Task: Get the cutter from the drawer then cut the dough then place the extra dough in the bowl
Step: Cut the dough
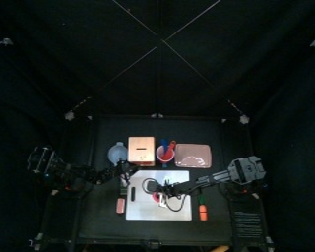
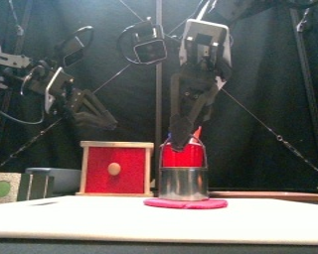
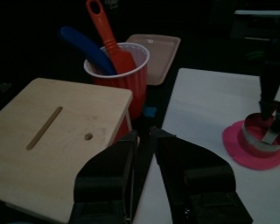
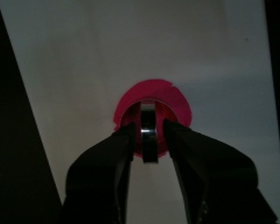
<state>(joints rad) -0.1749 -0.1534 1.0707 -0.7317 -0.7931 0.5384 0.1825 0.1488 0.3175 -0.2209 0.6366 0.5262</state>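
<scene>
The right end effector (image 4: 146, 140) is gripping the cutter (image 2: 183, 183) by its handle, standing it on the dough (image 2: 186, 204) on the board (image 2: 69, 216). Fetching looks done and cutting is underway. Moving scraps to the bowl (image 1: 117, 152) is left. The left end effector (image 3: 146, 144) is hanging slightly open and empty.

Red cup (image 3: 116, 79) holding blue knife (image 3: 84, 48) and red knife (image 3: 105, 31), pink tray (image 3: 160, 54) beside it, white cutting board (image 3: 206, 114)

Black jointed arms (image 1: 71, 171); left gripper (image 3: 146, 138) and right gripper (image 4: 146, 127) have broad dark tapering jaws under pale cross-plates (image 2: 206, 40) (the right one white)
</scene>
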